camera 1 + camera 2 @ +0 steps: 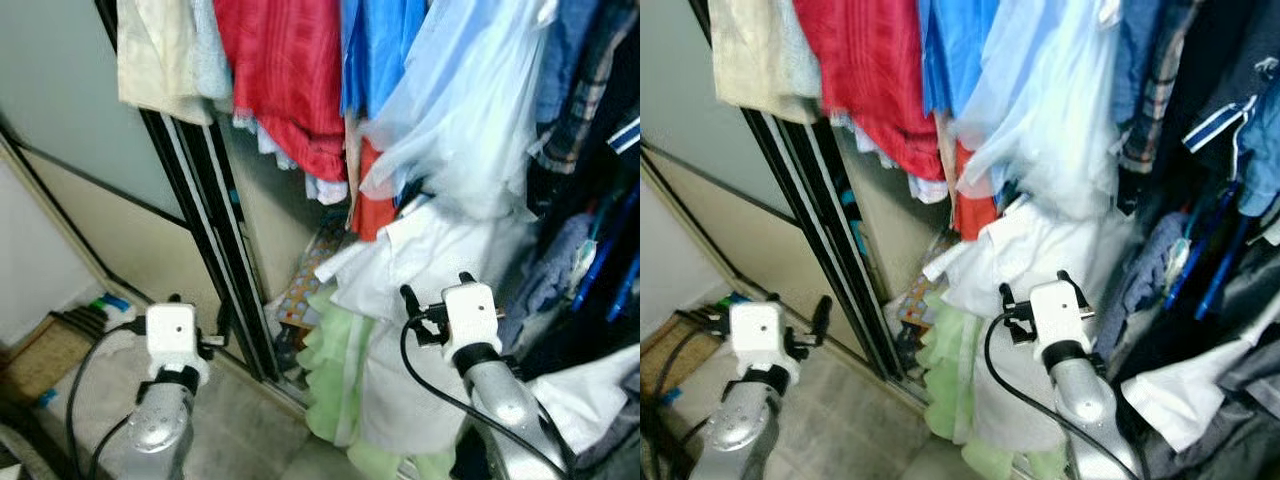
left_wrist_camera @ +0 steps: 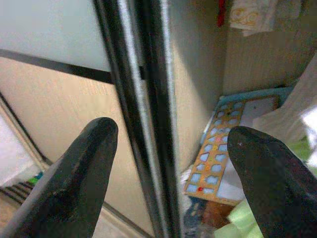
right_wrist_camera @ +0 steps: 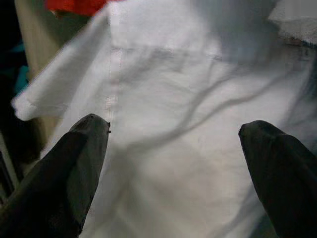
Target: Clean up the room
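A white shirt [image 1: 430, 250] hangs low in the open wardrobe, over a pale green frilled garment [image 1: 335, 370]. My right gripper [image 1: 437, 288] is raised just in front of the shirt. It is open, with the white cloth [image 3: 188, 74] spread close between its fingers [image 3: 79, 163] and nothing held. My left gripper [image 1: 200, 312] is open too and holds nothing. It is raised beside the black sliding door frame [image 2: 143, 119]. Above hang a red garment [image 1: 285, 70], a blue one [image 1: 385, 50] and a sheer light blue one [image 1: 470, 100].
A colourful cut-out board [image 2: 218, 158] lies on the wardrobe floor behind the door frame. Dark clothes [image 1: 590, 90] crowd the right side, with a white cloth [image 1: 590, 385] low down. A brown mat [image 1: 40, 355] and small items [image 1: 105, 305] lie by the wall at left.
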Tool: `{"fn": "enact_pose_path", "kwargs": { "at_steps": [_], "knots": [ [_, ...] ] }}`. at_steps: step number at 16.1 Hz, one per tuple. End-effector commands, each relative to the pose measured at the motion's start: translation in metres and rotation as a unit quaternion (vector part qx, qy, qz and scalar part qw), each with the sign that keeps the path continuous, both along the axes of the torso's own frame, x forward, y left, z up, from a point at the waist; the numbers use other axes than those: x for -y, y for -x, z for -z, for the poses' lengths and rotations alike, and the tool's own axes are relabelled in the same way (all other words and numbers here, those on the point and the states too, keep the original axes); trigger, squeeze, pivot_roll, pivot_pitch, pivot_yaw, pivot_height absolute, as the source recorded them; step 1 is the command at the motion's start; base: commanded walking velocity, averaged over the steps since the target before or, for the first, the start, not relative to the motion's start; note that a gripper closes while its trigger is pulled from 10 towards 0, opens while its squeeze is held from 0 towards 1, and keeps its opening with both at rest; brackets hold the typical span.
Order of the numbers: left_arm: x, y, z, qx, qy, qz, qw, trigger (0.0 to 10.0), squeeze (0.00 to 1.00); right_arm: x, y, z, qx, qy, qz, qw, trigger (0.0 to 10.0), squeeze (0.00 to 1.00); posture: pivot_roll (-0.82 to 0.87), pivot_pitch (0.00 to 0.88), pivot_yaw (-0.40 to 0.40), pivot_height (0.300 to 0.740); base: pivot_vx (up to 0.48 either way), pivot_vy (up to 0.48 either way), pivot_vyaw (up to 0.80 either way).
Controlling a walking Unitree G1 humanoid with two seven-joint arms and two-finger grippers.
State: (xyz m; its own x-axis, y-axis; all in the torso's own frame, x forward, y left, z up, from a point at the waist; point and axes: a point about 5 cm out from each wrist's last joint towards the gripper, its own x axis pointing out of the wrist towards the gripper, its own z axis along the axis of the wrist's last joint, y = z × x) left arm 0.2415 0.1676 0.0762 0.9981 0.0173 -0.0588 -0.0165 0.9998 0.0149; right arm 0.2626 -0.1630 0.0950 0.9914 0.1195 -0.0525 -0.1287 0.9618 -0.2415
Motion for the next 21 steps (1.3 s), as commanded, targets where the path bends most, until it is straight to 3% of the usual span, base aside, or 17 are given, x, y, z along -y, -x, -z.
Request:
{"fn": "enact_pose_path", "kwargs": {
  "at_steps": [1,5,8,10,13,21],
  "knots": [
    [-0.003,0.003,-0.001,0.003,-0.005,-0.012,1.0,10.0,0.0,-0.003,-0.002,0.0,-0.003,-0.001,-0.014,1.0,10.0,0.0,-0.15,0.0,0.031,0.74,0.0,0.0,0.0],
    [-0.005,0.016,-0.001,0.01,-0.002,-0.062,0.998,10.0,0.0,-0.018,-0.018,-0.005,-0.004,0.006,-0.078,0.997,10.0,0.0,-0.08,0.0,-0.054,0.74,0.0,0.0,0.0],
    [-0.009,0.022,-0.005,0.017,-0.006,-0.077,0.997,10.0,0.0,-0.026,-0.028,-0.009,0.003,0.004,-0.091,0.996,10.0,0.0,-0.05,0.0,-0.058,0.74,0.0,0.0,0.0],
    [-0.011,0.022,-0.004,0.014,-0.013,-0.074,0.997,10.0,0.0,-0.03,-0.024,-0.005,0.0,-0.002,-0.087,0.996,10.0,0.0,-0.06,0.0,-0.04,0.74,0.0,0.0,0.0],
    [-0.007,0.02,-0.002,0.009,-0.018,-0.057,0.998,10.0,0.0,-0.031,-0.017,0.001,-0.002,0.001,-0.09,0.996,10.0,0.0,-0.08,0.0,-0.015,0.74,0.0,0.0,0.0],
    [-0.007,0.005,-0.004,0.013,-0.022,-0.044,0.999,10.0,0.0,-0.027,-0.019,-0.001,0.013,0.009,-0.081,0.997,10.0,0.0,-0.11,0.0,0.023,0.74,0.0,0.0,0.8]
  ]
}}
